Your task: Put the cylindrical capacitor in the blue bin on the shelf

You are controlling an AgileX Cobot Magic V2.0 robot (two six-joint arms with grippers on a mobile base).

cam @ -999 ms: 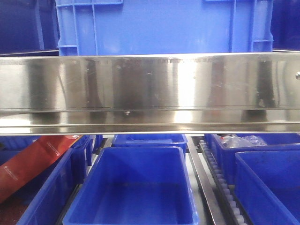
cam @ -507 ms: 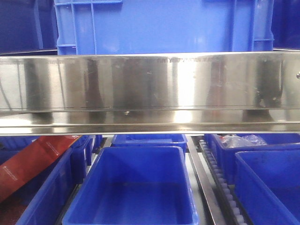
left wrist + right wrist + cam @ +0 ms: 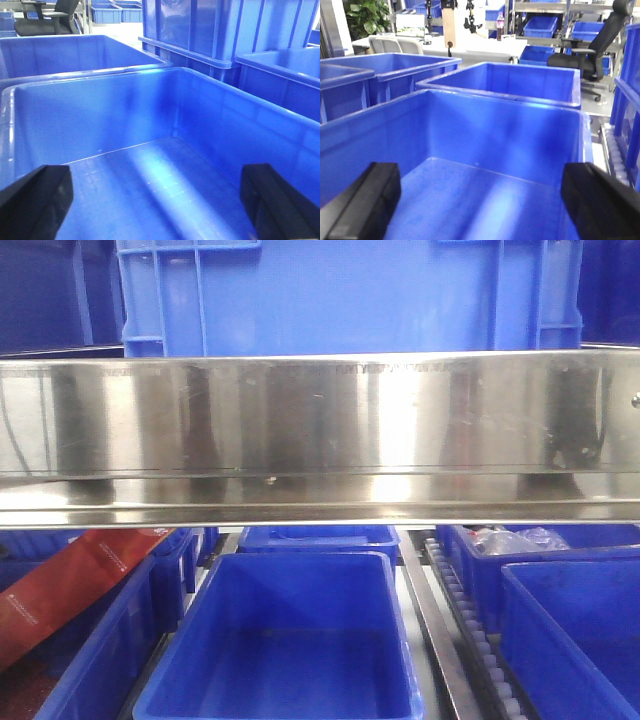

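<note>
Both grippers, left [image 3: 157,200] & right [image 3: 480,200], jaws spread wide, nothing held, each over a blue bin [image 3: 150,125] interior; shelf [image 3: 320,430] beam fills front view.

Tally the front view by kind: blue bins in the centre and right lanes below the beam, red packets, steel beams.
Centre-lane blue bins: 2
Right-lane blue bins: 2
Red packets: 1
Steel beams: 1
Total: 6
</note>
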